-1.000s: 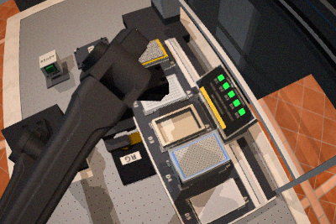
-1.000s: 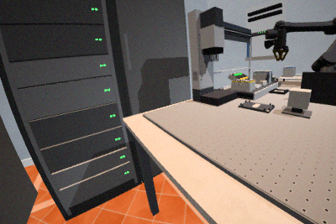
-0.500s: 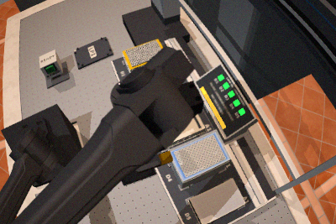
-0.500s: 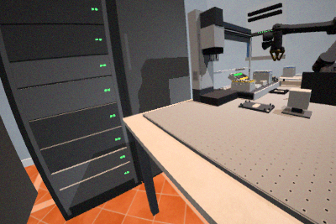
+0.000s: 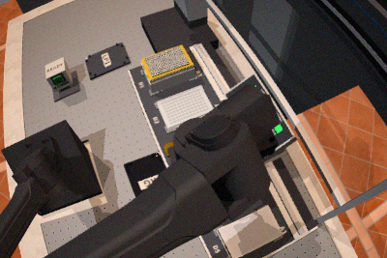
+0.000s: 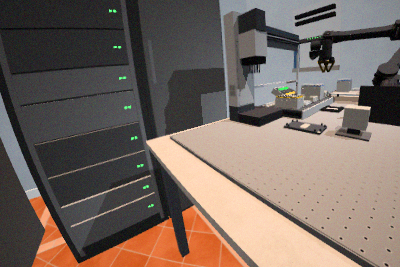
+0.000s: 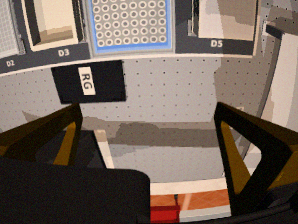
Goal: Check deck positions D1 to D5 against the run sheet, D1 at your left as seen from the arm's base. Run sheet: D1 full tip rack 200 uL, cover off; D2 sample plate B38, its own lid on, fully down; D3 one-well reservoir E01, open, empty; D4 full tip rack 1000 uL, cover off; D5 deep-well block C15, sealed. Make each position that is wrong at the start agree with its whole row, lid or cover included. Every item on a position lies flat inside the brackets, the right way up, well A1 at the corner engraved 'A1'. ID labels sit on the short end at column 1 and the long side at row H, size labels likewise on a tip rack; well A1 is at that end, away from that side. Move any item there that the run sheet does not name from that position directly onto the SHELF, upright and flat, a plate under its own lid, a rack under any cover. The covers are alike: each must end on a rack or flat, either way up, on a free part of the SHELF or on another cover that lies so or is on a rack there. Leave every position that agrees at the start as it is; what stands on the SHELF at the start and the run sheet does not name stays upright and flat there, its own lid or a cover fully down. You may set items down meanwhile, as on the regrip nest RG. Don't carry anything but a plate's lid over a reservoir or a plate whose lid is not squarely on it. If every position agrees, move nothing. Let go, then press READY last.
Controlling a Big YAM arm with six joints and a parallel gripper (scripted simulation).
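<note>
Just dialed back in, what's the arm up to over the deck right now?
The gripper is wide open and holding nothing, hanging high above the deck. In the wrist view it looks down over the RG nest toward the blue-rimmed tip rack, uncovered, between the open reservoir at D3 and the block at D5. From above, the arm hides much of that row; the yellow-rimmed rack and white plate show.

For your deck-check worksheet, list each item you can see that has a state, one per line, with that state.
Gripper: open, holding nothing.
Yellow-framed tip rack: cover off, tips exposed.
White plate: flat in its brackets; lid cannot be told.
Reservoir at D3: open, looks empty.
Blue-framed tip rack: cover off.
Item at D5: top closed over.
Regrip nest RG: nothing on it.
</note>
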